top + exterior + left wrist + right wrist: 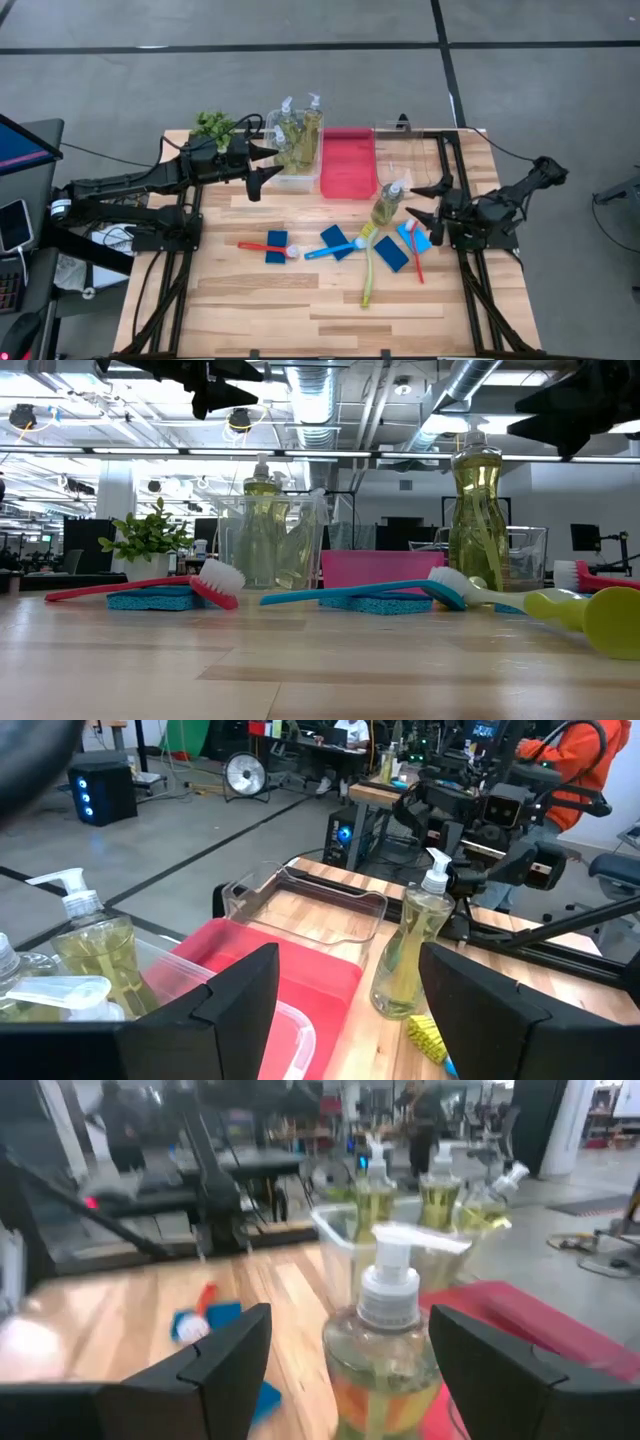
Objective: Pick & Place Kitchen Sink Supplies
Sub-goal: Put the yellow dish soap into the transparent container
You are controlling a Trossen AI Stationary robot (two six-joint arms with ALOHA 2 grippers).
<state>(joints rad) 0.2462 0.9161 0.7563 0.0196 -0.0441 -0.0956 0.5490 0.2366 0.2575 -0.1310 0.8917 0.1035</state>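
One clear pump bottle of yellow-green soap [388, 203] stands upright on the table beside the red tray [348, 165]. My right gripper [413, 201] is open just to its right, and in the right wrist view the bottle [385, 1350] stands ahead between the spread fingers, untouched. Three more soap bottles [297, 135] stand in a clear tub at the far edge. My left gripper [262, 168] is open and empty, above the table just left of that tub. Blue sponges [277, 247] [390, 252] and red [262, 245], blue [335, 248] and yellow-green [367, 270] brushes lie on the table.
A second clear tub [410, 150] stands right of the red tray at the far edge. A small leafy plant [213, 125] stands at the far left corner. Another red brush [416, 252] lies on a sponge near my right gripper. A person in orange [575, 770] shows beyond the table.
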